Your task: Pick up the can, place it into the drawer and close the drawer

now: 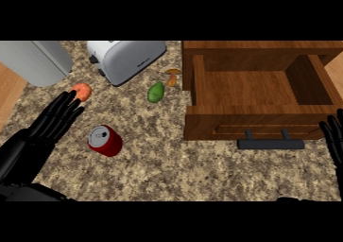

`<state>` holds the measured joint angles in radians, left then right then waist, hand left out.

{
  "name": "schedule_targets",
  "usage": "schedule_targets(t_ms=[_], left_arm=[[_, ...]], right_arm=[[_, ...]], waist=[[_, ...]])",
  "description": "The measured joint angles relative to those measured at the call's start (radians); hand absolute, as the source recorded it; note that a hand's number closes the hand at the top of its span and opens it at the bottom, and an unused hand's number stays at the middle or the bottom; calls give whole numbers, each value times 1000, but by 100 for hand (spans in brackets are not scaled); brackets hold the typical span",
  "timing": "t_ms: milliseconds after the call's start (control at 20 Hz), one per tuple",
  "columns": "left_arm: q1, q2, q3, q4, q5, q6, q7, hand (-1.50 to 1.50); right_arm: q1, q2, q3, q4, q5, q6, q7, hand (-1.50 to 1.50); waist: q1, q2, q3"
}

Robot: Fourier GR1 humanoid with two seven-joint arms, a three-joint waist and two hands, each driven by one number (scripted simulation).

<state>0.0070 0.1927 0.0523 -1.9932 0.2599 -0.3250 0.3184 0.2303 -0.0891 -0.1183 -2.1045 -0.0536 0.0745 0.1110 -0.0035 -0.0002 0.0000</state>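
Observation:
A red can (105, 140) with a silver top stands upright on the speckled counter (167, 165), left of centre. My left hand (45, 128) is open, fingers straight, just left of the can and apart from it. The wooden drawer (201, 85) stands pulled open at the right, nothing inside it, with a black handle (270, 143) on its front. At the right edge my right hand (338, 139) rests open with fingers up, beside the drawer's front corner.
A silver toaster (125, 59) stands at the back, a grey appliance (30, 61) at the back left. An orange vegetable (82, 90) lies by my left fingertips. A green fruit (156, 92) and a brown mushroom (172, 75) lie left of the drawer.

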Motion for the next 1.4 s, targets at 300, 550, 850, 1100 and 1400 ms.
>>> schedule_targets(t_ms=[300,550,850,1100,1400], left_arm=[[-23,-31,-10,134,-69,-23,-102,-150],[-26,-50,-11,219,-123,-28,-184,-150],[-30,-57,8,293,-160,-26,-244,-150],[-35,-65,13,391,-216,-17,-336,-150],[-39,-29,59,529,-235,-54,-461,-150]], right_arm=[[18,-9,-51,3,-30,39,-22,-150],[44,14,-44,24,-7,61,-70,-150],[12,7,-76,50,-14,78,-61,-150],[6,3,-102,67,-23,98,-71,-150],[-10,14,-101,80,-10,100,-72,-150]], waist=[[-1,0,0],[0,0,0],[1,0,0],[0,0,0],[0,0,0]])
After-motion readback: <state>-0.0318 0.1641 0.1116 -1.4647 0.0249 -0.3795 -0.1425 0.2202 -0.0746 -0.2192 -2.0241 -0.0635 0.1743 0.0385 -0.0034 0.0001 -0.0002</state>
